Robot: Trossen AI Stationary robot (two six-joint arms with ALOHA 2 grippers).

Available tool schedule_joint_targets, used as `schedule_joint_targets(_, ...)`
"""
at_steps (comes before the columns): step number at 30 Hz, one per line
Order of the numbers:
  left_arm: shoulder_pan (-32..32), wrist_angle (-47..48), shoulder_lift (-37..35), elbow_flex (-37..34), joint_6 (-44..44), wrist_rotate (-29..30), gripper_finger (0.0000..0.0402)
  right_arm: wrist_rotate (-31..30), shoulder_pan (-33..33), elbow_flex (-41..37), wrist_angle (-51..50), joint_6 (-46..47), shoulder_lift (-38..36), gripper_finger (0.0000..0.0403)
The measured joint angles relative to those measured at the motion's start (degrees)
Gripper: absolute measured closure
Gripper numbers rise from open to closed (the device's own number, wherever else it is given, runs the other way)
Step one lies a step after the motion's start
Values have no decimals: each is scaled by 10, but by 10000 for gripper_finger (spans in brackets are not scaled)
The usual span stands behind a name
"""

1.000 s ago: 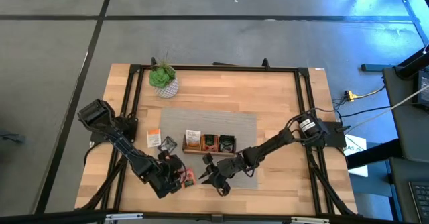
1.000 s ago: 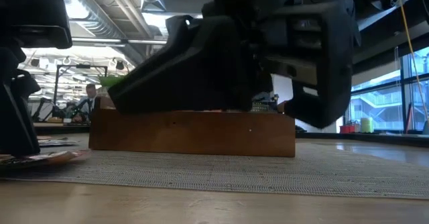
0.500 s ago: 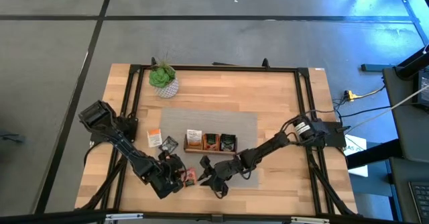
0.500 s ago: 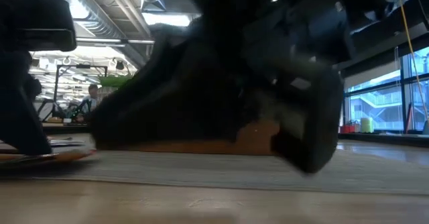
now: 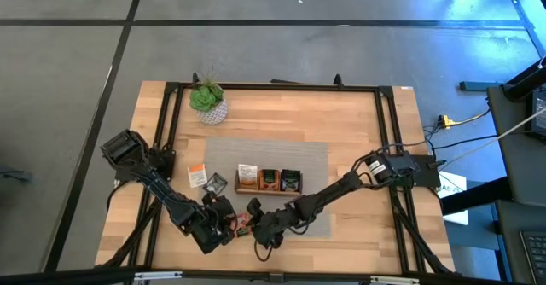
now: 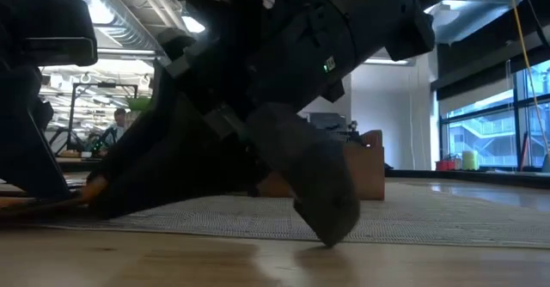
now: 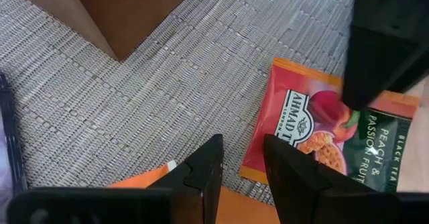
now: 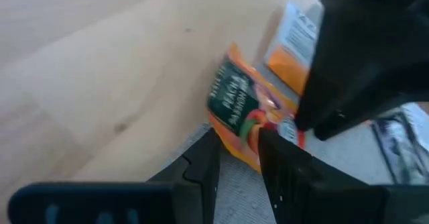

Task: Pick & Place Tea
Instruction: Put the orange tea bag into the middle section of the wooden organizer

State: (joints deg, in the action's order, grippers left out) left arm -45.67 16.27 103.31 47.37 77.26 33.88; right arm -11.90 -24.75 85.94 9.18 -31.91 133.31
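A red tea sachet point(image 7: 315, 143) lies flat at the near left corner of the grey mat point(image 5: 290, 153), between my two grippers. My left gripper point(image 7: 242, 160) stands just left of it, fingers a little apart with nothing between them, above a white-and-orange sachet point(image 7: 141, 180). My right gripper point(image 8: 238, 150) comes in low from the right, slightly open, with the red sachet's point(image 8: 248, 110) near corner showing between its fingertips. One of its fingers point(image 7: 375, 56) reaches over the sachet. The wooden tray point(image 5: 267, 191) with sachets stands behind. My right gripper has one fingertip point(image 7: 354, 103) over the red sachet's printed face, slanting down from the table's right. Whether it touches the sachet I cannot tell. My left gripper stands over the white-and-orange sachet's edge point(image 7: 228, 204); whether it touches I cannot tell.
A white-and-orange sachet point(image 5: 197, 174) and a dark one point(image 5: 215, 183) lie left of the tray. A green plant in a white pot point(image 5: 207, 100) stands at the far left. A black frame runs round the table. The wood beyond the mat, right of the plant, is bare.
My right gripper has gone toward the table's left and down, closing on the red sachet and my left gripper, and has rolled and tipped as it went. The sachet lies where it was.
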Motion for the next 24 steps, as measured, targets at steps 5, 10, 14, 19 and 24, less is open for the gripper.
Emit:
schedule_joint_targets(5, -4, -1, 1, 0, 0, 5, 294, -44, -9, 0, 6, -21, 0, 305)
schedule_joint_targets(10, -4, -2, 1, -1, 0, 5, 294, -44, -17, 0, 12, -42, 0, 337)
schedule_joint_targets(14, -4, -3, 1, -1, 0, 5, 296, -21, -17, 0, 11, -43, 0, 372)
schedule_joint_targets(19, -4, -7, 1, -1, 0, 7, 293, -8, -16, 0, 11, -42, 0, 397)
schedule_joint_targets(24, -4, -7, 1, -1, 0, 7, 295, -10, -16, -1, 10, -38, 0, 397)
